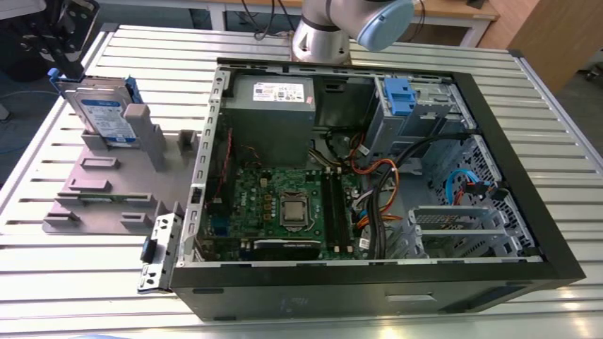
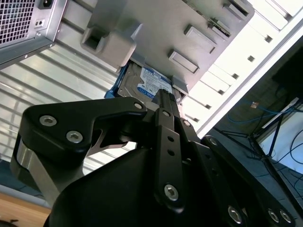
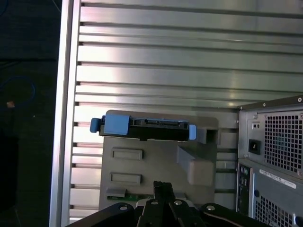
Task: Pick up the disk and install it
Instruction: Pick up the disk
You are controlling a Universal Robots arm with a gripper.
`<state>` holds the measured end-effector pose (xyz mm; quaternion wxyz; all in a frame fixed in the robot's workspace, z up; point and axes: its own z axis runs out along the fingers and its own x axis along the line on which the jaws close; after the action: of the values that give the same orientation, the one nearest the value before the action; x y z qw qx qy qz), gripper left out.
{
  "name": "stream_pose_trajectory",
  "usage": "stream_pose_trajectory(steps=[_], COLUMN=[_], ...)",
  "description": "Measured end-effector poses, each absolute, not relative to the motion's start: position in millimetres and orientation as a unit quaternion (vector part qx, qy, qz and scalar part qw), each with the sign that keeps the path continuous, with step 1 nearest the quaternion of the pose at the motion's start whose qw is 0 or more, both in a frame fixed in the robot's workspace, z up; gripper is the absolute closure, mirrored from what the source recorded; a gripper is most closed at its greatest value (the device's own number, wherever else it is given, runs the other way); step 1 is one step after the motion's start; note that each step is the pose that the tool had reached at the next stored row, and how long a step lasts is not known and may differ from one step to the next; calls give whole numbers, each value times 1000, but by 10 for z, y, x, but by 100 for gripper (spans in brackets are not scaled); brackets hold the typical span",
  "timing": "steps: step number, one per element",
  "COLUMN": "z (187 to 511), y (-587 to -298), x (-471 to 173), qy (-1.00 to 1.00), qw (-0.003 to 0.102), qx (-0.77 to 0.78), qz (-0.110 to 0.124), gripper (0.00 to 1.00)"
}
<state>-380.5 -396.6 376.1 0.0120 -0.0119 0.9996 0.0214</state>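
The gripper [image 3: 162,185] has its jaws pressed together, and nothing is caught between them. In both wrist views its black fingertips point toward the disk [image 3: 147,128] without touching it. In the first wrist view, part of the grey holder's [image 3: 156,161] base lies between the two. In the second wrist view the gripper [image 2: 163,94] lines up with the disk's [image 2: 151,82] blue and white label.

The disk [image 1: 99,113] stands on its edge in a slot of the holder [image 1: 104,191], with blue rails along its sides. The holder sits on the ribbed metal table [image 1: 85,282], at the exterior view's left of the open computer case [image 1: 377,289] and just beside it.

Inside the case I see a green circuit board [image 1: 282,205] lying flat, a grey power supply [image 1: 273,92] at the far end, and bundles of orange, black and blue cables. A blue bracket [image 1: 399,95] sits in the metal drive bay in the far corner, well apart from the disk. The robot arm [image 1: 330,28] rises behind the case, with a pale blue cap at its joint.
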Motion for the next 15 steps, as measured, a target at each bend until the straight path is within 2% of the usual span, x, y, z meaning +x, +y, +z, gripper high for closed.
stream_pose_trajectory(steps=[15], z=[3761], y=[-3964], x=[-3804], qy=[1000], qw=[12], qx=[-21], qz=[17], gripper=[89])
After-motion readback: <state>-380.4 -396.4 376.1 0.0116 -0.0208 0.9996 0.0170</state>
